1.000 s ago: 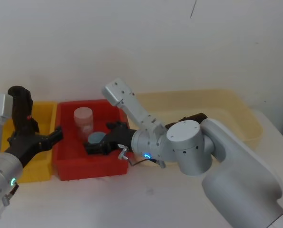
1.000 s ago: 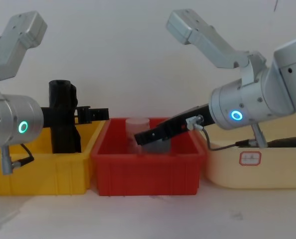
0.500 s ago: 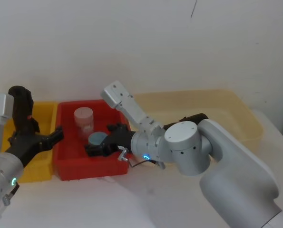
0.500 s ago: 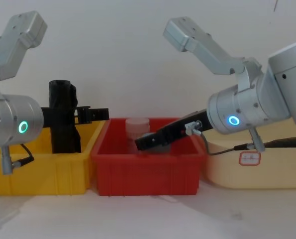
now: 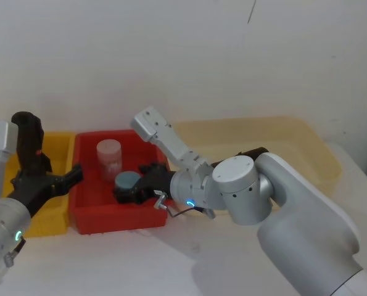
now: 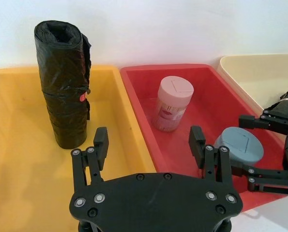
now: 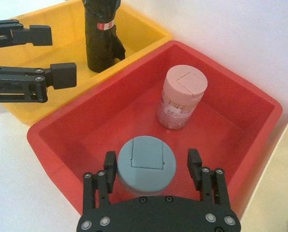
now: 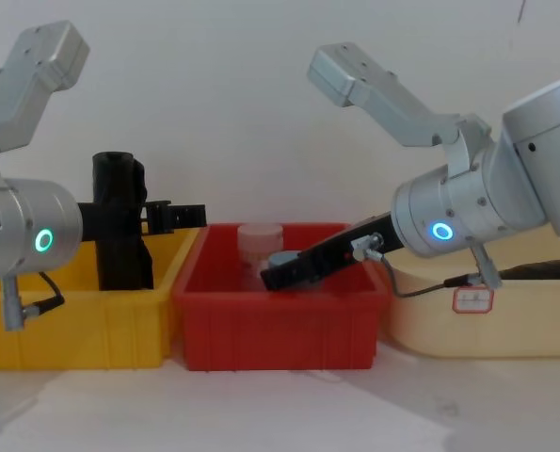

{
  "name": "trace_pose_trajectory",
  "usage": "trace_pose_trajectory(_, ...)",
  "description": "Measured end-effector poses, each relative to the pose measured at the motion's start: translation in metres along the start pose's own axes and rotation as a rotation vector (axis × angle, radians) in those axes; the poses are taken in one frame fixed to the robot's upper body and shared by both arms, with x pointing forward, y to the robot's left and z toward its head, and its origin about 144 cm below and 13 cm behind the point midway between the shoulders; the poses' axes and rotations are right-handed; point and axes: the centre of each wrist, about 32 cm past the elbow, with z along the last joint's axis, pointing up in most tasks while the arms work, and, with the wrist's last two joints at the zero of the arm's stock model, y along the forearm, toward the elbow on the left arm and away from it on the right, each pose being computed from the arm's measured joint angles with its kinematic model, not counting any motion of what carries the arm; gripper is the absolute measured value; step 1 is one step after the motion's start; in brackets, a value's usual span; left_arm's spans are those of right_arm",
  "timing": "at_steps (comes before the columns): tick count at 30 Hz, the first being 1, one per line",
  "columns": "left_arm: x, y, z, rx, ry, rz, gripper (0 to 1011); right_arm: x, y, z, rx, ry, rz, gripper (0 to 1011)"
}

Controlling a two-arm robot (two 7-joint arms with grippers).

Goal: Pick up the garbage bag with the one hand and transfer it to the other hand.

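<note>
The left gripper (image 6: pixel 148 142), with the green-cyan ring on its wrist, reaches forward at bin-rim height over the yellow bin (image 6: pixel 18 159), its two fingers spread wide and holding nothing. The garbage bag (image 6: pixel 64 82) stands upright near the far wall of that bin, ahead of the open fingers and off to the outer side of the gap, apart from both fingertips; its small red-and-white label faces the red bin (image 6: pixel 216 96). The right gripper (image 7: pixel 153 166), with the blue ring, slants down into the red bin with its fingers open on either side of a grey-blue capped jar (image 7: pixel 146 164), whether touching it cannot be told. A pink capped bottle (image 7: pixel 181 96) stands farther back in the same bin. The bag rises well above the yellow rim (image 8: pixel 120 221), with free space over it and the bin's floor bare around it. A beige bin (image 5: pixel 282 145) sits to the right.
</note>
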Motion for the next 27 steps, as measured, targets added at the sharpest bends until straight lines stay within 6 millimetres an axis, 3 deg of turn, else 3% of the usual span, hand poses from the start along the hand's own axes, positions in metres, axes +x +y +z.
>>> trace_pose_trajectory(10, 0.000, 0.000, 0.000, 0.000, 0.000, 0.000, 1001, 0.002, 0.001, 0.002, 0.002, 0.011, 0.004, 680)
trace_pose_trajectory(20, 0.000, 0.000, 0.000, 0.000, 0.000, 0.000, 1001, 0.003, -0.003, 0.012, 0.021, 0.035, 0.007, 680)
trace_pose_trajectory(27, 0.000, 0.000, 0.000, 0.000, 0.000, 0.000, 1001, 0.008, -0.010, 0.030, 0.063, 0.081, 0.011, 680)
